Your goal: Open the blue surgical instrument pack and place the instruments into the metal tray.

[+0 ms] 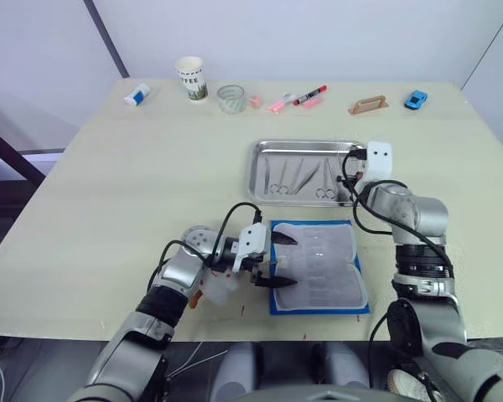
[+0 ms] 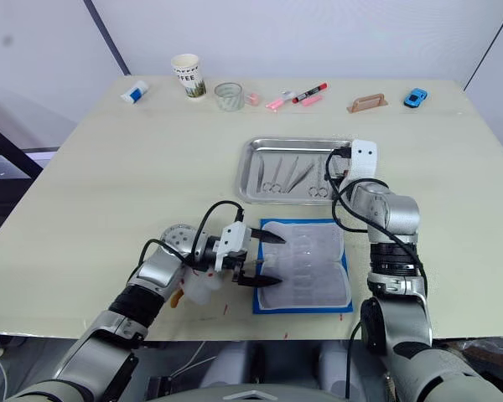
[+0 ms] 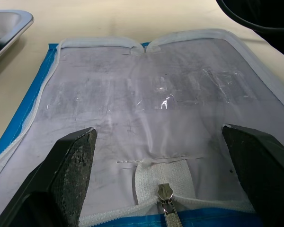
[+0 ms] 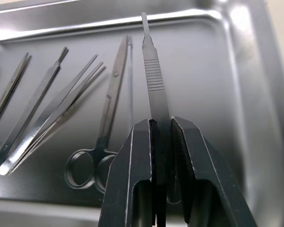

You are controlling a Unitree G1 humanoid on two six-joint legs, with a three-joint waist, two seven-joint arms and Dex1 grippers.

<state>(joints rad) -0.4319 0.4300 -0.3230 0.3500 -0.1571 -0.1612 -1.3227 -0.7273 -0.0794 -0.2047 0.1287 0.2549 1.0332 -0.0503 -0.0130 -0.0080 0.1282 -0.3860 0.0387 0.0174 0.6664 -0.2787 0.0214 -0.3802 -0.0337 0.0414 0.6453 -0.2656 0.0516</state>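
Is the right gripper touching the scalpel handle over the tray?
Touching. The right wrist view shows the right gripper with both fingers closed flat against the scalpel handle, held above the metal tray.

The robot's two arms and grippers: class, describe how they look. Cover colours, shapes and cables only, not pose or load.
Both arms are rounded silver-grey metal segments with black joint bands, and loose black cables loop alongside them. Each wrist carries a white block-shaped housing. The left gripper has two black pointed fingers with rough, grainy inner pads. The right gripper has two black wedge-shaped fingers with rough inner faces.
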